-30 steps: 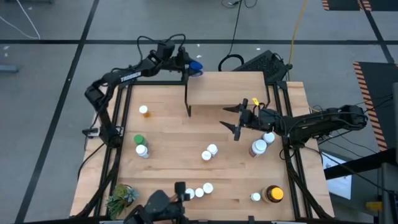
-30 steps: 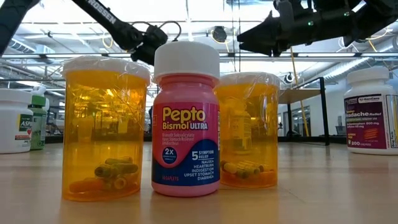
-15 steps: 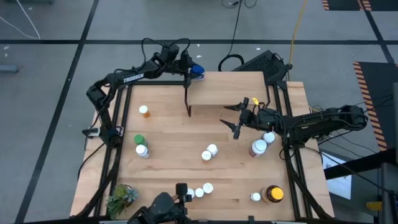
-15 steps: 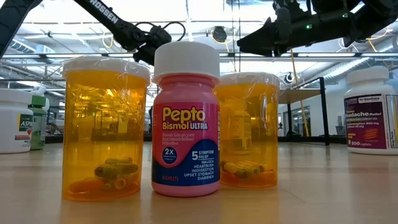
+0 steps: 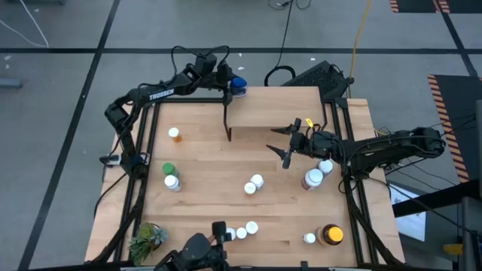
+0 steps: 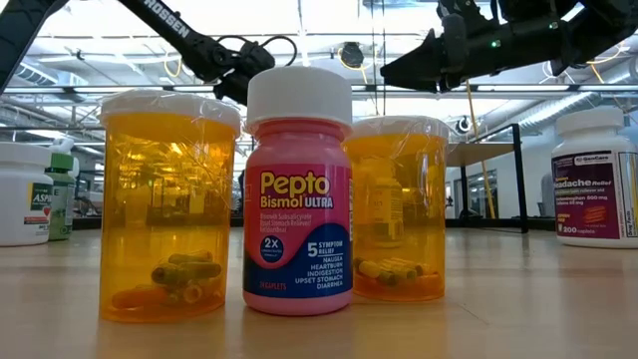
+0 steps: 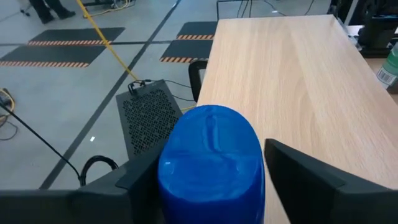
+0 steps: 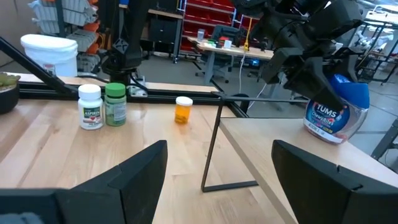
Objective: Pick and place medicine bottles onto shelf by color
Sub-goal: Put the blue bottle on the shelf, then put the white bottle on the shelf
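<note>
The left gripper [image 5: 235,84] reaches over the far left corner of the shelf [image 5: 275,105], its jaws opening around a blue-capped bottle [image 5: 239,83] to let it go. In the left wrist view that blue cap [image 7: 211,163] fills the space between the two dark fingers [image 7: 311,182], with the pale shelf board [image 7: 286,68] stretching away beyond it. The right wrist view shows the same bottle [image 8: 332,113], clear with a blue label and a blue top, sitting at the shelf's corner under the left arm.

The right gripper [image 5: 285,144] hovers above the table [image 5: 203,169], just in front of the shelf, with its jaws spread apart and holding nothing.

The other bottles are spread over the table: a small orange one [image 5: 175,134] near the left edge, a green-capped one [image 5: 168,168] touching a white one [image 5: 172,181], a pair of white caps [image 5: 254,184] near the middle, and two white bottles [image 5: 318,172] by the right arm. Three stand at the front edge [image 5: 241,230], seen close up in the low view as two orange vials [image 6: 165,204] on either side of a pink bottle [image 6: 298,189]. A yellow-lidded jar [image 5: 332,235] stands at the front right, and a small plant [image 5: 146,239] at the front left.
</note>
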